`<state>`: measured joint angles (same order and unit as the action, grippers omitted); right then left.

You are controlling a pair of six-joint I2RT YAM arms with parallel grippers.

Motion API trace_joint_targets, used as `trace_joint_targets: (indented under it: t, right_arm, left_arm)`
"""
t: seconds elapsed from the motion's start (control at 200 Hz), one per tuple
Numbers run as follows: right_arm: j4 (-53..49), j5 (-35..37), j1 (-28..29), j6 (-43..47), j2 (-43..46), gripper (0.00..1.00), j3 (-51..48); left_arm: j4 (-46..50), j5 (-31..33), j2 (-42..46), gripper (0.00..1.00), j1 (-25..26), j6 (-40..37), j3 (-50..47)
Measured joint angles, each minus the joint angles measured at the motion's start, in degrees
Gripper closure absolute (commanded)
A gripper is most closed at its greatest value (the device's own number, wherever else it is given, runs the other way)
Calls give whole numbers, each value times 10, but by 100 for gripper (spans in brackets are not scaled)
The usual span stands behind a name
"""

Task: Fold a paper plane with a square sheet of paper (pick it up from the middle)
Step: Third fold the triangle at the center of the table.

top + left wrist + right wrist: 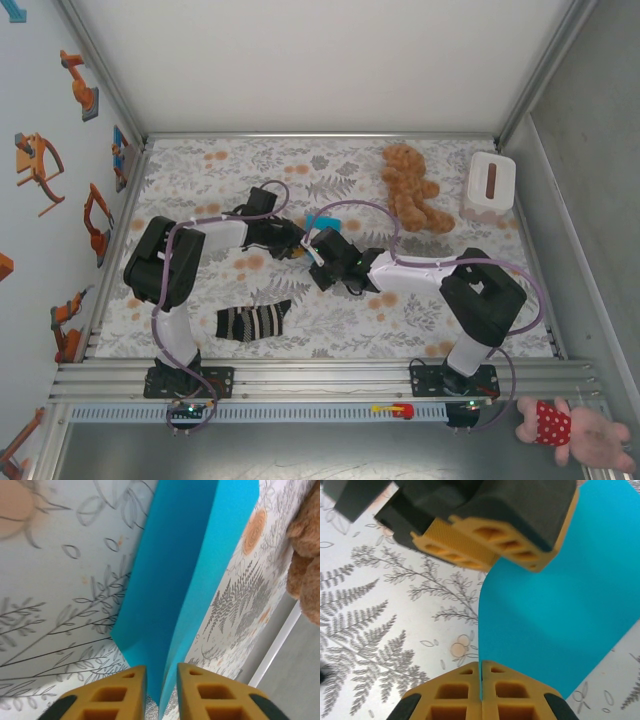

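The turquoise sheet of paper is folded and held up over the middle of the table between both grippers. My right gripper is shut on one edge of the paper, which spreads away to the right. In the left wrist view my left gripper has a gap between its yellow fingers; the paper's folded edge runs through that gap without being pinched. The left gripper's fingers also appear at the top of the right wrist view, at the paper's far edge. From above, the left gripper and right gripper almost touch.
A brown teddy bear lies at the back right, with a white box beside it. A black-and-white striped sock lies near the front left. A pink toy sits off the table at the front right.
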<state>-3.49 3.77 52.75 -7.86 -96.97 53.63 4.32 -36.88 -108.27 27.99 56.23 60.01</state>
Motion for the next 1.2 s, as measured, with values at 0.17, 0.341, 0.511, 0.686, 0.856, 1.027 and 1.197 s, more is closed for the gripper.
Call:
trace_joint_targets:
  t: [0.17,0.341,0.511,0.686,0.856,1.027,1.197]
  right_arm:
    - [5,-64,-2,-8,0,100,0]
    - [31,-139,-7,-39,0,100,-7]
    - [67,-196,-19,-75,-6,100,-27]
    - [95,-242,-28,-105,-23,100,-38]
    - [115,-270,-37,-126,-32,100,-47]
    - [122,-278,-46,-139,-32,100,-49]
    - [124,-277,-57,-156,-32,100,-49]
  left_arm:
    - [18,14,40,63,-51,-10,-24]
    - [19,21,82,63,-75,-17,-31]
    - [-5,9,81,70,-61,-15,-32]
    - [-1,6,41,75,-35,-21,-11]
    - [25,9,-21,79,-16,-40,40]
    - [48,14,-50,80,-14,-52,54]
    - [94,30,-69,82,-9,-79,88]
